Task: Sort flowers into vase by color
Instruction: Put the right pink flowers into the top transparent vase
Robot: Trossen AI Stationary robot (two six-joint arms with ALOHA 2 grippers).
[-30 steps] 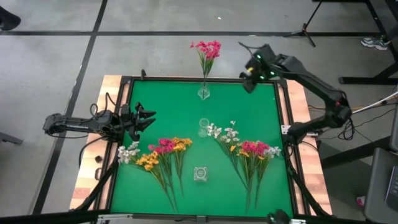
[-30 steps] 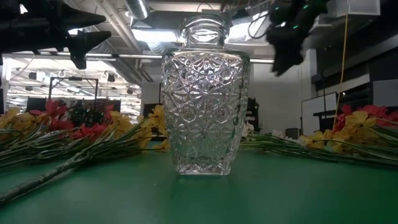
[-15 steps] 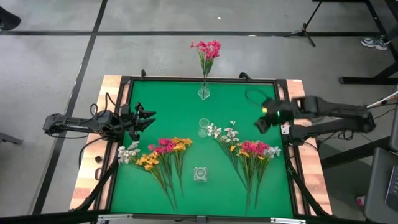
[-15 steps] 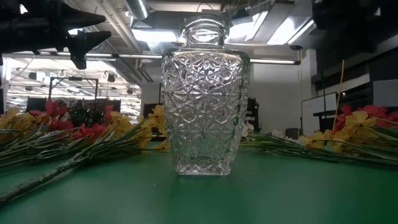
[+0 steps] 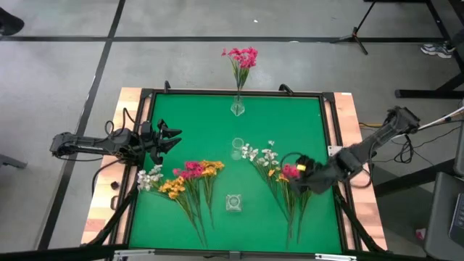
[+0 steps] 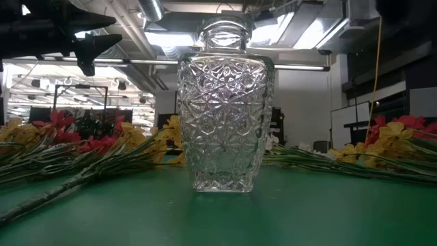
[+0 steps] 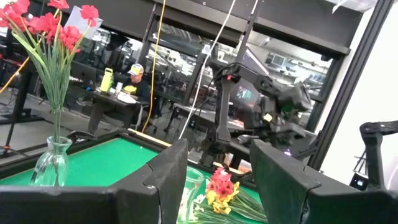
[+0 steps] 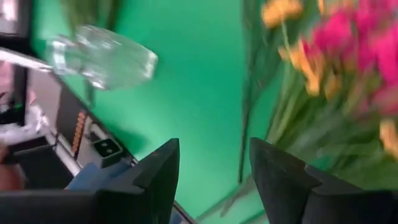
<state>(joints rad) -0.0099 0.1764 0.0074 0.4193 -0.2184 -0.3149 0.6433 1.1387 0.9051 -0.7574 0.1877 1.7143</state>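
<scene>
The right end effector hovered low over the right bunch of flowers, its fingers apart with nothing between them. In the right wrist view the fingers framed bare green table with the pink and yellow blossoms just beside them, and a clear glass vase showed farther off. The right arm reached in from the table's right edge.

Taking the cut-glass vase near the front middle of the table as the landmark: the right bunch lay to its right, stems pointing toward the front edge, with white sprigs at its far side. The left bunch of flowers, pink, yellow-orange and white, lay just to the left of that vase. A second small glass vase stood beyond it, near the table's middle. Farther beyond, at the back edge, a slim vase held upright pink flowers.

The left end effector waited well to the left of the landmark vase, over the table's left edge, fingers apart and empty. In the low view the cut-glass vase filled the middle, with flowers lying on the table either side behind it.
</scene>
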